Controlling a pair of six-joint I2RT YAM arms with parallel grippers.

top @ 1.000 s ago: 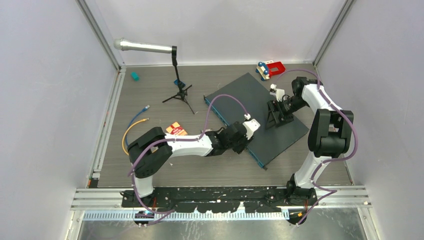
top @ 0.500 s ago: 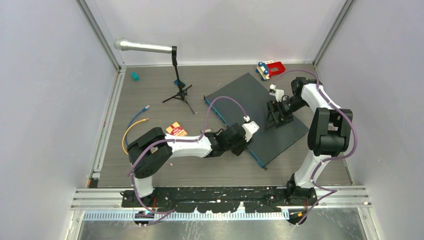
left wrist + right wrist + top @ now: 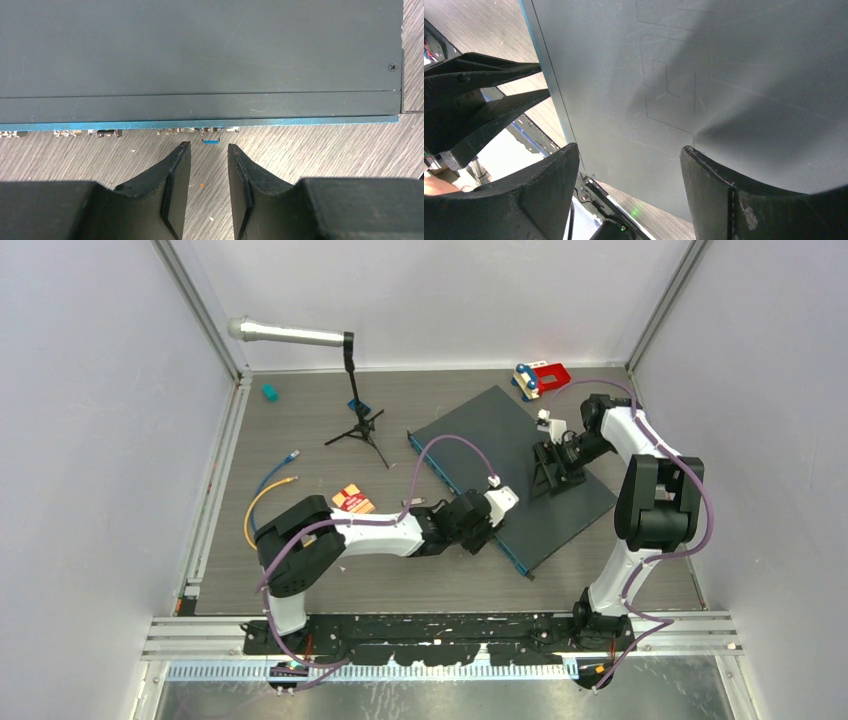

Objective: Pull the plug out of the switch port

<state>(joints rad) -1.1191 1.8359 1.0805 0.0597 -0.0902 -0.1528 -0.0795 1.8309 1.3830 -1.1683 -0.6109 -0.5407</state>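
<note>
The switch (image 3: 515,475) is a flat dark grey box lying diagonally on the table, its blue front edge (image 3: 200,123) lined with small ports. A small blue plug (image 3: 211,140) sticks out of one port. My left gripper (image 3: 209,146) is open and empty. Its fingertips are level with the plug's outer end, one on each side, and not touching it. In the top view the left gripper (image 3: 478,528) sits at the switch's front edge. My right gripper (image 3: 548,476) is open and empty over the switch's top panel (image 3: 724,75). In its wrist view the right gripper (image 3: 629,155) shows widely spread fingers.
A microphone on a tripod stand (image 3: 355,390) is at the back left. A blue and yellow cable (image 3: 262,492) lies left of my left arm, and an orange packet lies behind my left forearm. A red toy (image 3: 541,377) is behind the switch, and a small teal object (image 3: 269,392) is at the far left.
My left gripper has drawn back slightly toward the near left, away from the switch's front edge. The right arm and the switch have hardly moved.
</note>
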